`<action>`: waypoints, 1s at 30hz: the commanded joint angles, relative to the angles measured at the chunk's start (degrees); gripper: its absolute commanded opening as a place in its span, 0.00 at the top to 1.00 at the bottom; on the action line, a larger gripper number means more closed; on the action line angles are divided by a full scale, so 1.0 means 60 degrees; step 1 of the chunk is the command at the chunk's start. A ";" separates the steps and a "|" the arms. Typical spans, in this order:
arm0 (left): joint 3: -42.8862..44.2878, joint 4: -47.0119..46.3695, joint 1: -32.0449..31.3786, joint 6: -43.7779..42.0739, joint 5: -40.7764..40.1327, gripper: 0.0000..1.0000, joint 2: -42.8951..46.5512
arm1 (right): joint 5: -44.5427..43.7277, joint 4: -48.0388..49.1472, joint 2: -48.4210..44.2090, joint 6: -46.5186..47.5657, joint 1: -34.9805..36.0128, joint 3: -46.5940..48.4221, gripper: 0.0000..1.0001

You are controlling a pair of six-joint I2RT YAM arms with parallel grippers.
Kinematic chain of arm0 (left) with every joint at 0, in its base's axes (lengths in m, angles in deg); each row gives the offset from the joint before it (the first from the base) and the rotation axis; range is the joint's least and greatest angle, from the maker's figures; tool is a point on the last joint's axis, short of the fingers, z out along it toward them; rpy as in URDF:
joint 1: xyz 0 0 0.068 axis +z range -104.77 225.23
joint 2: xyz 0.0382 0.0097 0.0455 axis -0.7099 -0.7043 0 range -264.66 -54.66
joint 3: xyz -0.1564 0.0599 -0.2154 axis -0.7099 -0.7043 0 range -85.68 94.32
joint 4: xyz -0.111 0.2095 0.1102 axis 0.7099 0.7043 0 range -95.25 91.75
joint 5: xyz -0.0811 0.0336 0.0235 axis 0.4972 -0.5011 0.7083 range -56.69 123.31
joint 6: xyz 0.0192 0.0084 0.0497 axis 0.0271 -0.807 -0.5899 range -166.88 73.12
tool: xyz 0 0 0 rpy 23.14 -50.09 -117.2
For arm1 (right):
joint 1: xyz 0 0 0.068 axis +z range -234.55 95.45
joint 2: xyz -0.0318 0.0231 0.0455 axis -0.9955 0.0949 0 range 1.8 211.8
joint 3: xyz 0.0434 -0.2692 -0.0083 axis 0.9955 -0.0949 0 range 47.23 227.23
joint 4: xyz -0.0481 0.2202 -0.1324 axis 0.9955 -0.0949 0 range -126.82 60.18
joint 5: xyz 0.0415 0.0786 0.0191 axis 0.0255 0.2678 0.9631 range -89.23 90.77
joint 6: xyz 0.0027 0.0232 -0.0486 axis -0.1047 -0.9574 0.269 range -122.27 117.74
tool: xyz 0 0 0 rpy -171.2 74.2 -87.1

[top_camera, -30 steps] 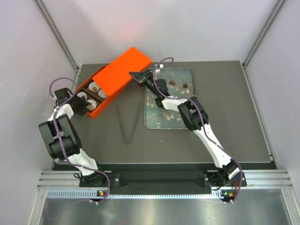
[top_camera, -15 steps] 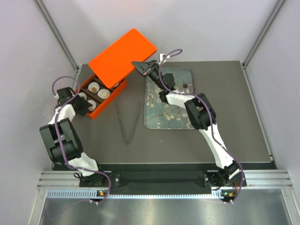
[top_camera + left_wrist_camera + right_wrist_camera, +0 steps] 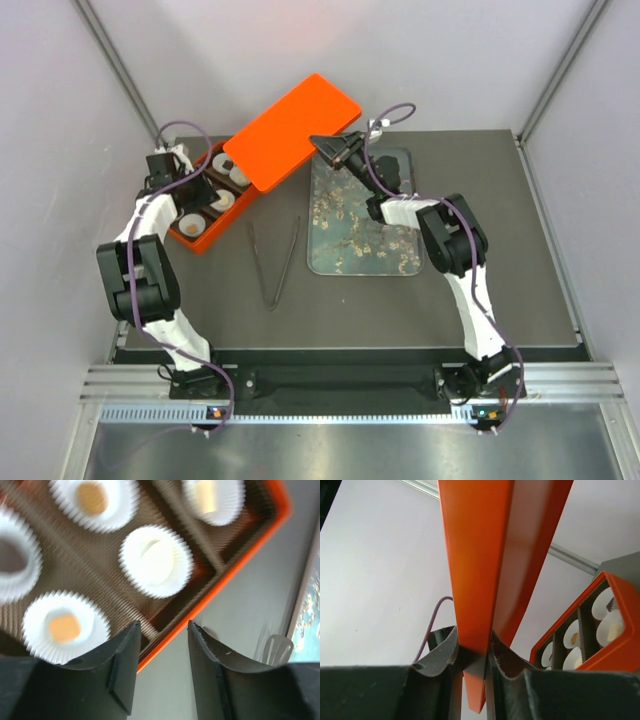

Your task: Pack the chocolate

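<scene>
Right wrist: right hand (image 3: 475, 662) clenched on raised lid (image 3: 480, 555) edge; left hand (image 3: 162, 630) released over box (image 3: 220, 574) rim.

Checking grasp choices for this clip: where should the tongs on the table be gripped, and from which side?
Probably from straight above, across both arms of the tongs near mid-length: they lie flat, joined end on the near side, tips spread toward the far side.

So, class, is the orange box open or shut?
Open: the right gripper pinches the orange lid, raised off the box; white paper cups show inside.
</scene>
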 commanded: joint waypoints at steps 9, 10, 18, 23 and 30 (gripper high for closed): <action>0.0676 0.0221 -0.0692 -0.3060 0.0599 0.54 -0.0862 | -0.0132 0.3623 -0.2141 -0.0413 -0.1158 -0.1290 1.00; 0.0691 0.0236 -0.0693 -0.3119 0.0584 0.54 -0.0906 | -0.0117 0.3623 -0.2215 -0.0399 -0.1203 -0.1363 1.00; 0.0794 0.0353 -0.0898 -0.3251 0.0569 0.60 -0.1052 | 0.0058 0.3653 -0.2713 -0.0282 -0.1379 -0.1905 1.00; 0.0648 0.0412 -0.1118 -0.3237 0.0540 0.64 -0.0980 | 0.0088 0.3667 -0.2713 -0.0399 -0.1452 -0.2081 1.00; 0.0413 0.0353 -0.1352 -0.2973 0.0686 0.66 -0.0716 | 0.0161 0.3668 -0.2977 -0.0355 -0.1511 -0.2389 1.00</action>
